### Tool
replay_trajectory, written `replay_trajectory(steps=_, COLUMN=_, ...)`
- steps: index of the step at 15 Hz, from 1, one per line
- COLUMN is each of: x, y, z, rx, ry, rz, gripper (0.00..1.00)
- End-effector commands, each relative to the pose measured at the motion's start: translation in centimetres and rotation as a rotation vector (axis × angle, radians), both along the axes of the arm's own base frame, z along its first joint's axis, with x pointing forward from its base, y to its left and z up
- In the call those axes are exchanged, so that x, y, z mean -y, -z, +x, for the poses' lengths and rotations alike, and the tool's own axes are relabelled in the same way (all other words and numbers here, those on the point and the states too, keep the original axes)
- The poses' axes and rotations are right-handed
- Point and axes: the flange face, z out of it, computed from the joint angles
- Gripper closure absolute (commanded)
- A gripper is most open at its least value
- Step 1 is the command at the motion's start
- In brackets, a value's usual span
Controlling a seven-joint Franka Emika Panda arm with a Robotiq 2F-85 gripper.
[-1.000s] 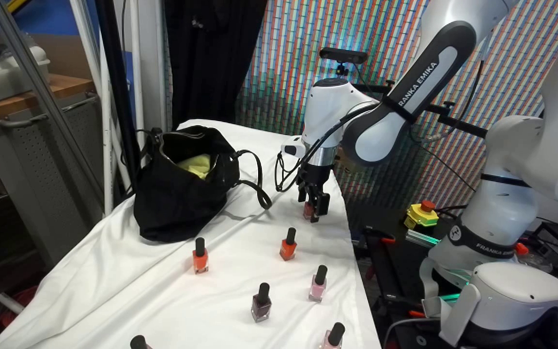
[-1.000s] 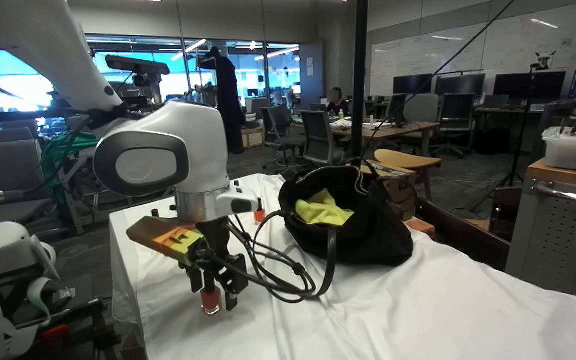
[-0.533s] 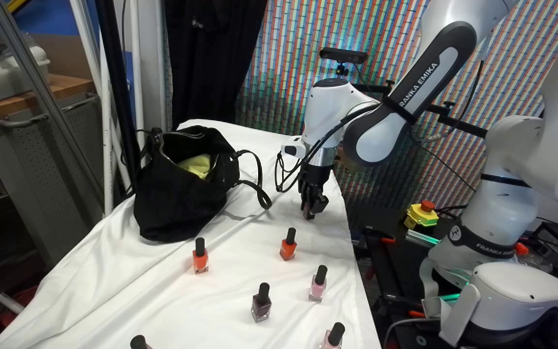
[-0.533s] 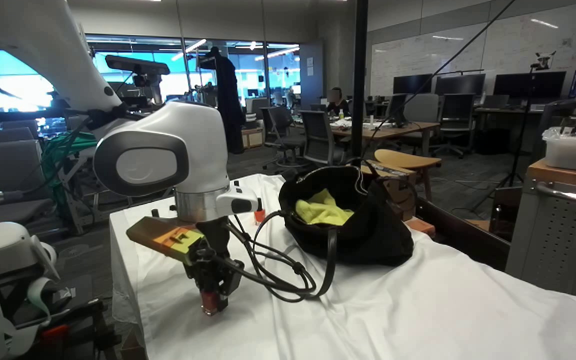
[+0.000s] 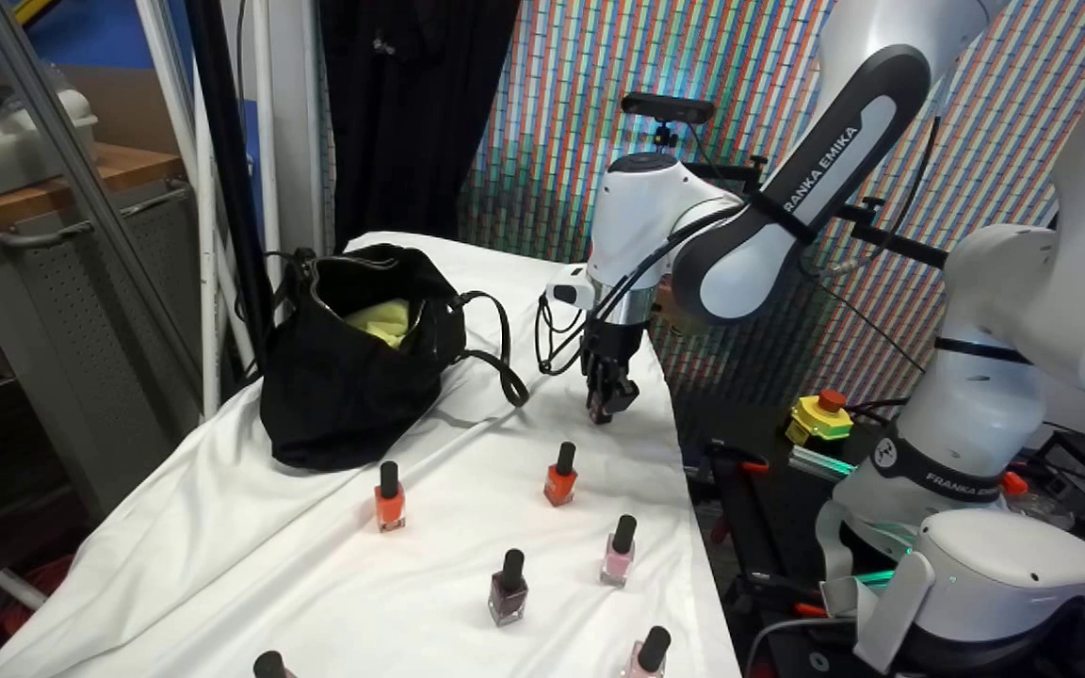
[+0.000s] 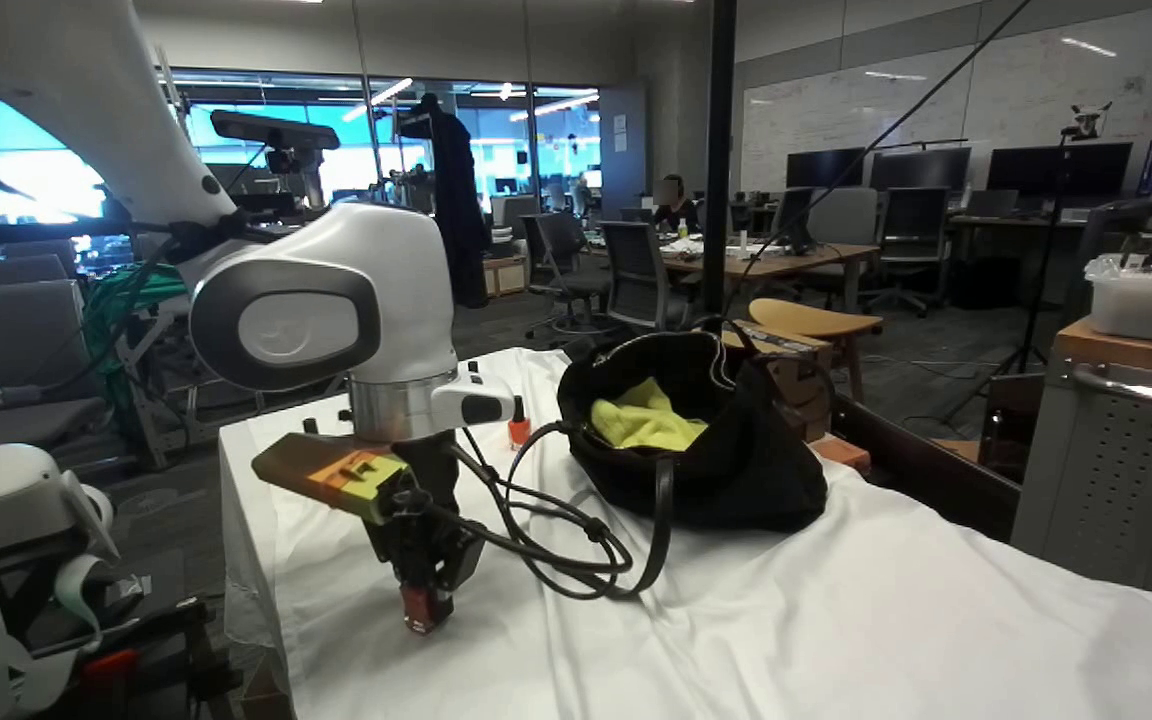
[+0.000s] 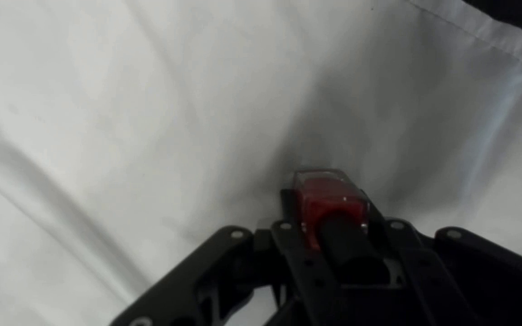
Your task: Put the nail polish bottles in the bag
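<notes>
One red bottle (image 7: 333,195), low in the wrist view, is newly pinched by the gripper (image 7: 330,203), probably ready for the bag (image 5: 359,386).

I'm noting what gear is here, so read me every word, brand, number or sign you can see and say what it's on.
"RANKA EMIKA": robot's forearm, start covered by a strap.
"FRANKA EM": dark band low on the arm, rest out of sight.
Too small or blurred to read: writing on the whiteboard, the posted sheets, any print on the nail polish bottles.
</notes>
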Motion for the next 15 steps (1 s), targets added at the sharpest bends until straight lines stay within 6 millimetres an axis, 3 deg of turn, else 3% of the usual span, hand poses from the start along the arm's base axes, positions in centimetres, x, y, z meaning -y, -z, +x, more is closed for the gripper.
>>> replay_trajectory(steps=1, x=0.4, y=-1.5, z=0.6, rx=-0.014, ry=0.009, rz=-0.061, gripper=0.85)
replay_trajectory(steps=8, x=0.0, y=-8.3, z=4.9, rx=0.066, ry=0.021, rz=-0.131, gripper=0.85)
replay_trajectory(steps=15, x=-1.5, y=-14.9, z=11.6, rx=0.334, ry=0.203, rz=-0.071, gripper=0.85)
